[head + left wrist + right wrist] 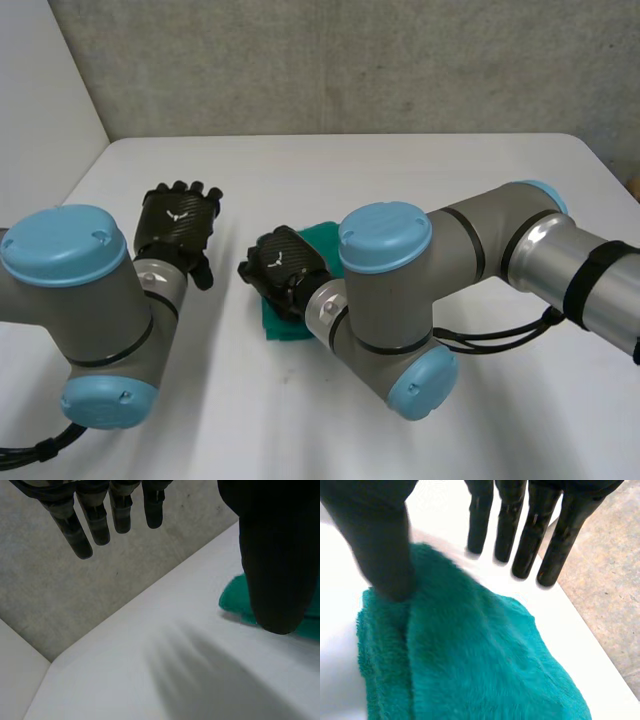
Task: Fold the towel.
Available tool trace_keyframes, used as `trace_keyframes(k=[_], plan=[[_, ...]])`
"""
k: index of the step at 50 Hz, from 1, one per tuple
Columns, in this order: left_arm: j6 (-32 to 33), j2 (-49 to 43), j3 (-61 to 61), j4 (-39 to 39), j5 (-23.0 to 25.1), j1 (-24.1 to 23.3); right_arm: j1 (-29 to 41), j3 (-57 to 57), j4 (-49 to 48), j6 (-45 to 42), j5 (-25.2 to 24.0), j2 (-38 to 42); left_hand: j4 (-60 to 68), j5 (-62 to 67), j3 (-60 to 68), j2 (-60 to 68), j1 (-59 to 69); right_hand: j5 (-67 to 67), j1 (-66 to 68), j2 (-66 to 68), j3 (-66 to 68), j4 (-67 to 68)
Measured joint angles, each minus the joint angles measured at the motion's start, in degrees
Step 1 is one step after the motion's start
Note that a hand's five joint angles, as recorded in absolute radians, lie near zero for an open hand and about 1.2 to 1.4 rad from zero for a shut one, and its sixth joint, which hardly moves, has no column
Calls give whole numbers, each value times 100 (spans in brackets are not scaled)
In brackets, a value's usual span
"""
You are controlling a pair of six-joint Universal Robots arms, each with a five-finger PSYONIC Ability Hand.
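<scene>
The teal towel (283, 328) lies near the middle of the white worktop (400, 180) as a small, thick bundle with a crease along one side. It looks folded at least once, so probably only a last fold or some tidying remains. The right robot hand (285, 268) hovers directly over it, fingers half curled, thumb tip at the bundle's edge, holding nothing. The left robot hand (178, 222) hangs just beside the towel, relaxed and empty.
</scene>
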Motion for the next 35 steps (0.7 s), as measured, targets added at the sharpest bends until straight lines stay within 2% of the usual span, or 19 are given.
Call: trace_keyframes(k=[2,3,5,6,10,12,14,21,27,35], plan=[[-22,-18,45,6,79,-16,-17,11,-35,0,153,-7,0,0,0,0,0,-2142,-1816,-2237,-2152,-2138],[-73,-35,105,13,191,-42,-48,33,-81,12,363,-56,0,0,0,0,0,-2748,-2155,-2759,-2792,-2736],[-123,-47,154,17,286,-63,-76,53,-114,27,530,-106,0,0,0,0,0,-2849,-2201,-2843,-2872,-2831],[-275,-76,272,16,486,-126,-134,99,-171,72,832,-213,0,0,0,0,0,-2942,-2234,-2936,-3022,-2917],[-608,-142,496,0,762,-278,-228,159,-212,209,1064,-342,0,0,0,0,0,-2942,-2235,-2936,-3022,-2917],[-915,-240,710,-33,931,-425,-461,249,-217,690,1232,-507,0,0,0,0,0,-2942,-2235,-2936,-3022,-2917],[-1188,-389,925,-107,1024,-563,-635,286,-160,1121,1209,-569,0,0,0,0,0,-2942,-2235,-2936,-3022,-2917],[-1458,-1036,1374,-638,960,-739,-1025,188,325,1981,857,-367,0,0,0,0,0,-2942,-2235,-2936,-3022,-2917],[-1384,-1542,1597,-1072,562,-713,-1217,-58,733,2366,684,75,0,0,0,0,0,-2942,-2235,-2936,-3022,-2917],[-968,-1635,1601,-1225,280,-618,-1380,-216,927,2434,683,195,0,0,0,0,0,-2942,-2235,-2936,-3022,-2917]])
